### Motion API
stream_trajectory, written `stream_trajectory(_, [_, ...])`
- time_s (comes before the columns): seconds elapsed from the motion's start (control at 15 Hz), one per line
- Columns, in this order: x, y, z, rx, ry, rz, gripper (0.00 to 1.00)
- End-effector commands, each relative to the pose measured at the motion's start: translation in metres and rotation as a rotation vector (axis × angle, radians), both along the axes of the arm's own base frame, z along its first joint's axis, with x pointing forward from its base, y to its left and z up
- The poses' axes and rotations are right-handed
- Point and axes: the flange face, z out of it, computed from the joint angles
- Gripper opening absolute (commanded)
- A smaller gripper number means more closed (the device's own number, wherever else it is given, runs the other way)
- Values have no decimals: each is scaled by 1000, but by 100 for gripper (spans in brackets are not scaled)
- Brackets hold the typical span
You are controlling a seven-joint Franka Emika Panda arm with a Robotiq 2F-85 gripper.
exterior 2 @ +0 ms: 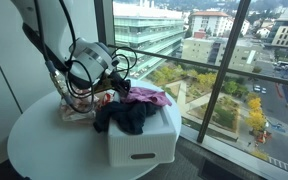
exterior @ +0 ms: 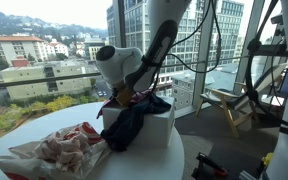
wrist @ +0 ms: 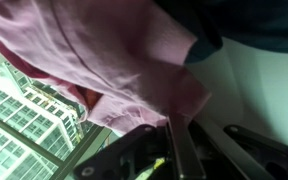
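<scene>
Gripper: the gripper [exterior 2: 118, 88] is down low over the white basket [exterior 2: 144, 146], right in the clothes at the top of it. It is also seen in an exterior view [exterior: 125, 94].
Gripper jaws: in the wrist view the gripper [wrist: 184, 135] has its dark fingers [wrist: 174, 152] right under the pink cloth. They are almost closed, pinching the cloth.
Pink cloth: the pink cloth [exterior 2: 150, 97] lies on top of the basket, on the side by the window. In the wrist view it [wrist: 114, 50] fills much of the upper left of the picture.
Dark blue cloth: the dark blue cloth [exterior: 134, 122] hangs over the basket's rim, touching the pink one.
White basket: it stands at the edge of the table [exterior 2: 49, 150] that is nearest the window.
Red and white plastic bag: the red and white plastic bag lies in a heap on the table just beside the basket.
Window: the window [exterior 2: 224, 70] shows buildings and trees far below.
</scene>
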Motion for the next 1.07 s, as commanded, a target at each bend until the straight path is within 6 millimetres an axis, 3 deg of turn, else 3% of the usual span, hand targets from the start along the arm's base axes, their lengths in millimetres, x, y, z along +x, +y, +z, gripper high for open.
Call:
stream_trajectory(0.0, [-16,4,60,16,-65,-8,1])
stream_trajectory(0.33, [-28,8,157,17,-172,-84,2])
stream_trajectory(0.6, [-39,32,223,143,-265,-11,2])
stream_trajectory(0.73, [-41,46,229,254,-254,31,2])
stream_trajectory(1.0, [-44,60,196,372,-110,3,2])
